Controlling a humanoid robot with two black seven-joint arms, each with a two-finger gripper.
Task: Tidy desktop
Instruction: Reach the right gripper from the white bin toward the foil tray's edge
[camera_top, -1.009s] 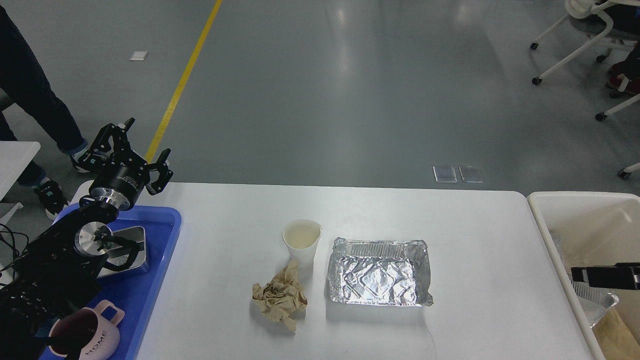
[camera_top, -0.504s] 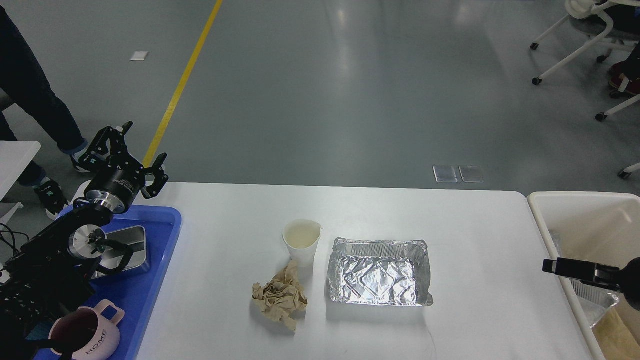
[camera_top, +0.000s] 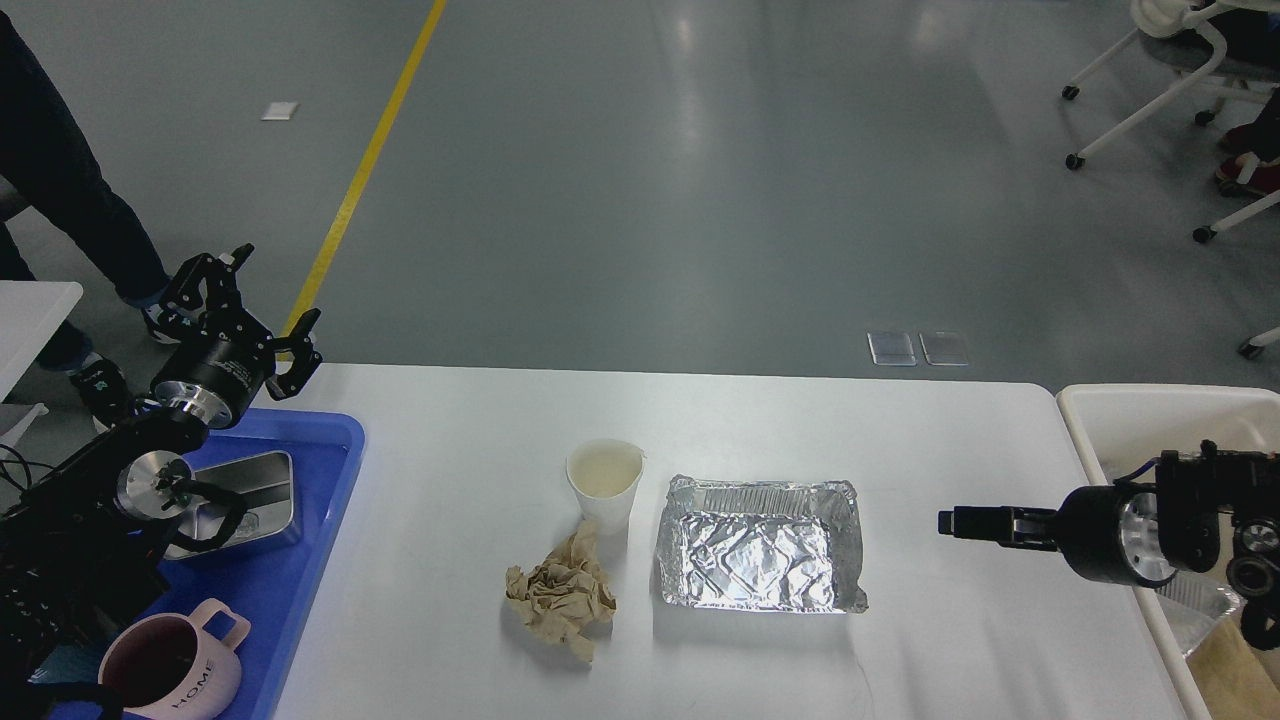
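The white desktop (camera_top: 450, 440) holds a white paper cup (camera_top: 603, 482) near the middle. A crumpled brown paper wad (camera_top: 560, 597) lies just in front of the cup, and an empty foil tray (camera_top: 758, 547) lies to the cup's right. My left gripper (camera_top: 255, 300) is open and empty, raised over the desktop's far left corner above the blue tray. My right gripper (camera_top: 958, 522) reaches in from the right, pointing steeply down above the desktop, a short way right of the foil tray. It is seen edge-on, so its fingers cannot be told apart.
A blue tray (camera_top: 300, 560) at the left edge holds a metal box (camera_top: 240, 495) and a pink mug (camera_top: 175, 670). A cream-white bin (camera_top: 1140, 410) with foil and paper scraps stands at the right edge. A person's legs stand at the far left, and chairs at the far right.
My right arm has come out from over the bin and moved left over the desktop towards the foil tray. My left gripper has drifted a little left and stayed open.
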